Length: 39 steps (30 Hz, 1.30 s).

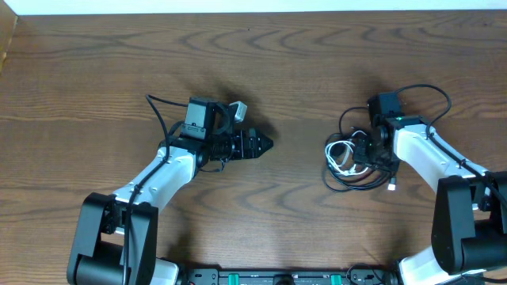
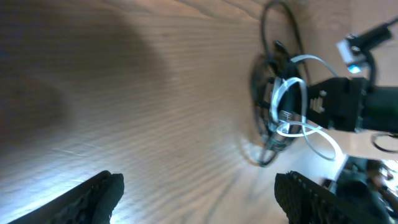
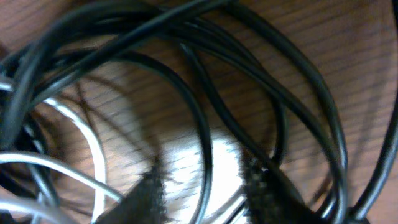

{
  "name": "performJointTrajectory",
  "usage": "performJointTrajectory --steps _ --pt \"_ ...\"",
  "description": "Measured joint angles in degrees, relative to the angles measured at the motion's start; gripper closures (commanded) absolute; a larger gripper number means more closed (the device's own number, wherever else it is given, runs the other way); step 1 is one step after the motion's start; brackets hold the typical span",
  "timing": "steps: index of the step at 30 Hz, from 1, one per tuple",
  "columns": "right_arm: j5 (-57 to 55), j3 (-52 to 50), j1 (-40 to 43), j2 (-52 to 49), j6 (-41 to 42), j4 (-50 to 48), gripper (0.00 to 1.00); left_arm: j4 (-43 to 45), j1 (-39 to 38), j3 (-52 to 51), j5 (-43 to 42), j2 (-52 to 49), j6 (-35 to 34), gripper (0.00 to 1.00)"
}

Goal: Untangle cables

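The cables point(image 1: 354, 176) lie in a loose tangle of black loops at the right of the table, with a white cord point(image 1: 339, 155) coiled on the pile's left side. My right gripper point(image 1: 363, 150) is down on the tangle. In the right wrist view its jaws point(image 3: 202, 190) stand apart, and one black cable point(image 3: 205, 143) runs between them with a gap on each side. The white cord point(image 3: 93, 146) curves at the left. My left gripper point(image 1: 257, 144) is open and empty at mid-table, well left of the pile. Its view shows the tangle point(image 2: 270, 124) ahead, with the white cord point(image 2: 292, 93) on it.
The table is bare dark wood point(image 1: 301, 63). The right arm's own thicker black wire point(image 1: 432, 99) loops behind its wrist. The right arm's body point(image 2: 348, 106) shows beyond the tangle in the left wrist view.
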State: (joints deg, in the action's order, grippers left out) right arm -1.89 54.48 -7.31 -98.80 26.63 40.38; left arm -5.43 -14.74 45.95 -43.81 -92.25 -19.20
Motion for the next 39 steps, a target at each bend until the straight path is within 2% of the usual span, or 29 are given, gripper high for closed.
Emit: performJointTrajectory --steps 7,10,13,15,24,29,35,39 --pt "-1.5 5.6 0.0 0.9 -1.6 2.2 0.34 0.0 0.0 0.0 5.4 0.0 0.0 0.16" --pt "-0.8 10.2 0.0 4.1 -2.5 2.9 0.32 -0.4 0.0 0.0 8.2 0.0 0.0 0.16" --pt "-0.2 12.5 0.0 8.4 -3.1 3.4 0.25 -1.6 0.0 0.0 11.8 0.0 0.0 0.16" --pt "1.1 12.9 -0.1 11.3 -3.5 3.8 0.23 -2.4 0.0 0.0 14.5 0.0 0.0 0.16" --pt "11.8 13.0 -6.8 11.9 -7.2 4.9 0.40 -3.1 0.0 0.0 20.7 0.0 0.0 0.16" --pt "10.4 13.0 -13.3 6.3 -2.4 3.8 0.47 -3.3 0.0 0.0 21.6 0.0 0.0 0.15" --pt "9.5 13.0 -15.8 -1.1 1.6 2.5 0.57 -4.8 0.0 0.0 21.7 0.0 0.0 0.16" --pt "9.0 13.0 -16.1 -3.7 3.0 3.7 0.59 -5.2 0.0 0.0 21.7 0.0 0.0 0.16"
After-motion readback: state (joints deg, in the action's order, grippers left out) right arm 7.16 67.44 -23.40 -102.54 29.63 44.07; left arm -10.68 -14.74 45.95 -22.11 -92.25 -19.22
